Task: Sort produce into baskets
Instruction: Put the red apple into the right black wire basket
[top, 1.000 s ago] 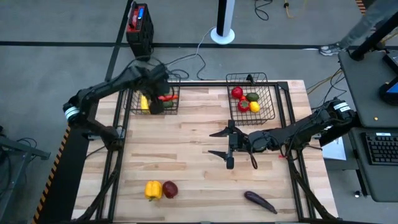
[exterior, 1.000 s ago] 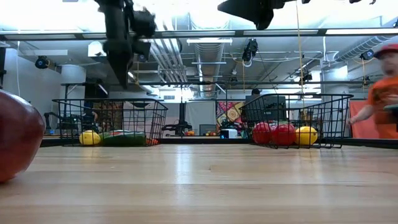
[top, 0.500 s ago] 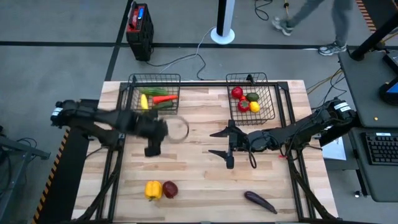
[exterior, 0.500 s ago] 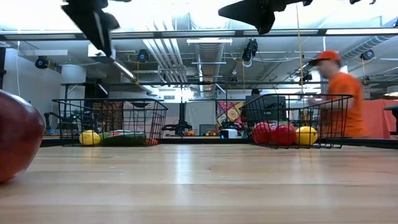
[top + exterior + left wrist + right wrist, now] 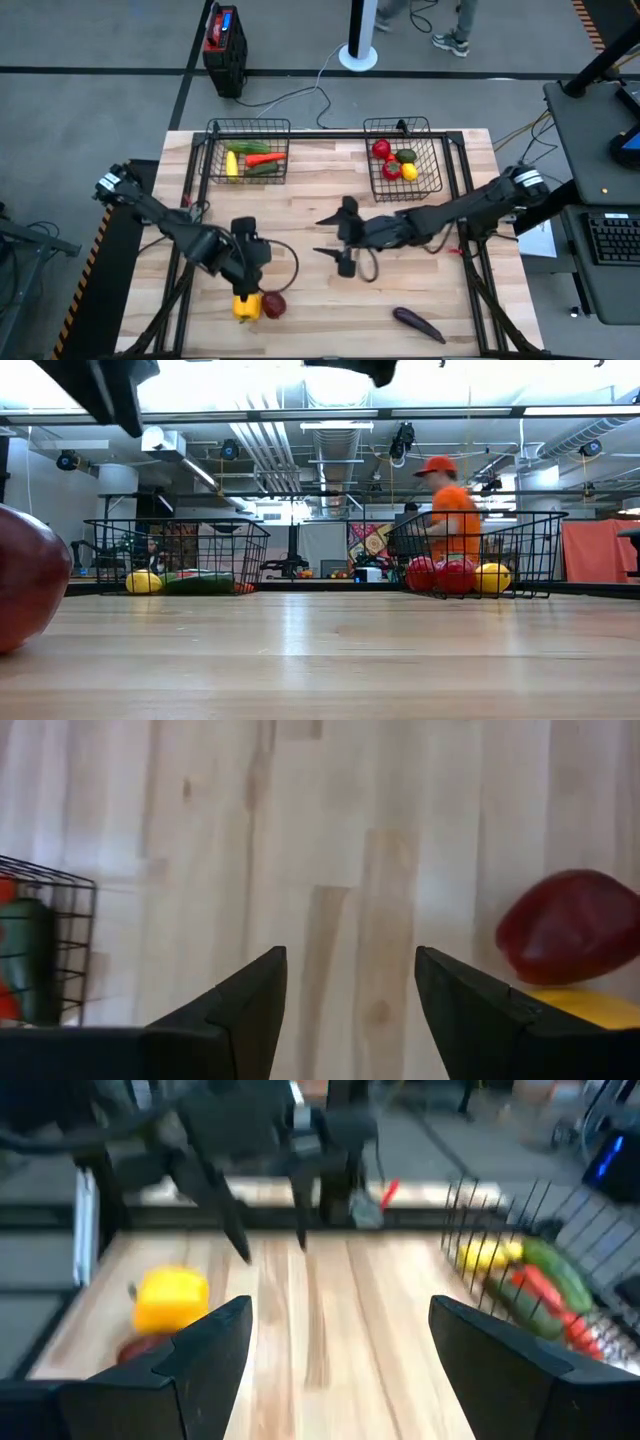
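My left gripper (image 5: 246, 272) hangs open and empty above the table, just on the far side of a yellow pepper (image 5: 245, 305) and a dark red piece (image 5: 272, 304) that lie side by side near the front edge. Both also show in the left wrist view (image 5: 568, 925). My right gripper (image 5: 335, 238) is open and empty above the table's middle, pointing toward the left. A purple eggplant (image 5: 418, 322) lies at the near right. The left basket (image 5: 250, 132) holds yellow, orange and green pieces. The right basket (image 5: 405, 128) holds red, green and yellow pieces.
A red-and-black box (image 5: 223, 40) stands on the floor beyond the table. A person in orange (image 5: 450, 510) walks behind the right basket. Bare wood lies between the two baskets and the near pieces.
My left gripper has swung from over the left basket toward the table's near edge and now hangs by the yellow pepper and the dark red piece. My right gripper has gone a little toward the table's left. A person has walked across behind the table.
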Tool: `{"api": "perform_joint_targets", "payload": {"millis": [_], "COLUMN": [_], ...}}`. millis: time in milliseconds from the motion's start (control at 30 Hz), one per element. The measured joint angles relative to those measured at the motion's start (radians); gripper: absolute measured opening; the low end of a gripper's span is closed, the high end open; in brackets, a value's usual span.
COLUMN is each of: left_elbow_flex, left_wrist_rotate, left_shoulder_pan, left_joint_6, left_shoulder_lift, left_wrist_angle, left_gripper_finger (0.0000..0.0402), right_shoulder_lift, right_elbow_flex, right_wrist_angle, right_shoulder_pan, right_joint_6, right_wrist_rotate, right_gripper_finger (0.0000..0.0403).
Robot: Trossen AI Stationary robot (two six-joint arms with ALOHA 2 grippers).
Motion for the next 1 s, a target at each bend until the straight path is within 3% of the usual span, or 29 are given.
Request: {"api": "perform_joint_targets", "payload": {"millis": [200, 467, 700, 1000], "left_elbow_flex": [0.000, 0.029, 0.099, 0.100], "left_wrist_rotate": [0.005, 0.020, 0.019, -0.008], "left_shoulder_pan": [-0.084, -0.196, -0.274, -0.320], "left_joint_6": [-0.066, -0.211, -0.178, -0.101], "left_shoulder_lift": [0.084, 0.150, 0.236, 0.323], "left_wrist_angle": [0.027, 0.035, 0.052, 0.077], "left_gripper_finger": [0.0204, 0.0204, 0.0204, 0.0204], "right_shoulder_lift": [0.132, 0.258, 0.396, 0.567], "right_elbow_flex": [0.138, 0.157, 0.209, 0.395], "right_wrist_angle": [-0.147, -0.142, -0.129, -0.120], "right_shoulder_pan": [0.025, 0.091, 0.126, 0.161], "right_joint_6": [0.056, 0.218, 0.356, 0.471], "right_wrist_rotate": [-0.059, -0.073, -0.070, -0.069], "right_gripper_finger": [0.0295, 0.0295, 0.0295, 0.0295]}}
